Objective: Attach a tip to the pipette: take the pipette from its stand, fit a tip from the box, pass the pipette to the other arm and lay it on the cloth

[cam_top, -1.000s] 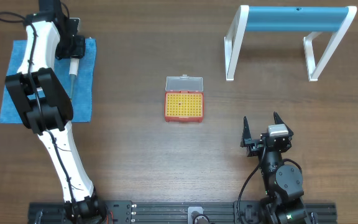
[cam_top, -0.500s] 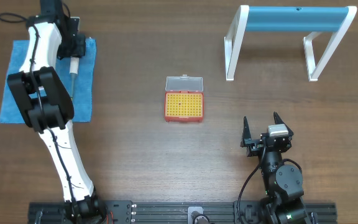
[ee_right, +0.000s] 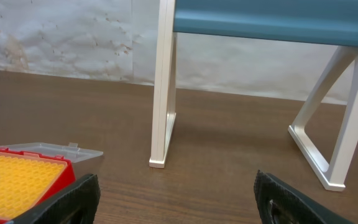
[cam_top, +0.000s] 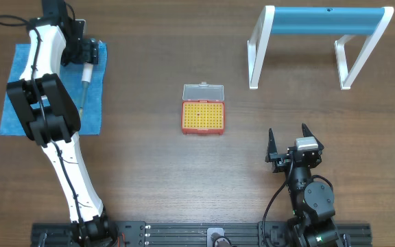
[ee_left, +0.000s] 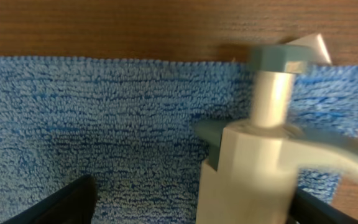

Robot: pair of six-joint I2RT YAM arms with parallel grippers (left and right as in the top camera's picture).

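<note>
The white pipette (cam_top: 85,81) lies on the blue cloth (cam_top: 19,96) at the table's far left, its tip end pointing toward the near side. My left gripper (cam_top: 86,53) stands open over the pipette's head end. In the left wrist view the pipette (ee_left: 253,162) with its grey-blue plunger sits between the spread fingers, nearer one finger, above the cloth (ee_left: 104,112). The tip box (cam_top: 203,116), red with yellow tips and its clear lid open, sits mid-table. My right gripper (cam_top: 286,143) stands open at the near right, holding nothing.
The pipette stand (cam_top: 321,27), a blue bar on white legs, stands at the far right, and the right wrist view faces the stand (ee_right: 260,25) with the tip box (ee_right: 17,180) off to one side. Bare wooden table lies between box, stand and cloth.
The left gripper's fingers have spread apart and the pipette has shifted slightly to the right on the cloth. The right arm has not moved.
</note>
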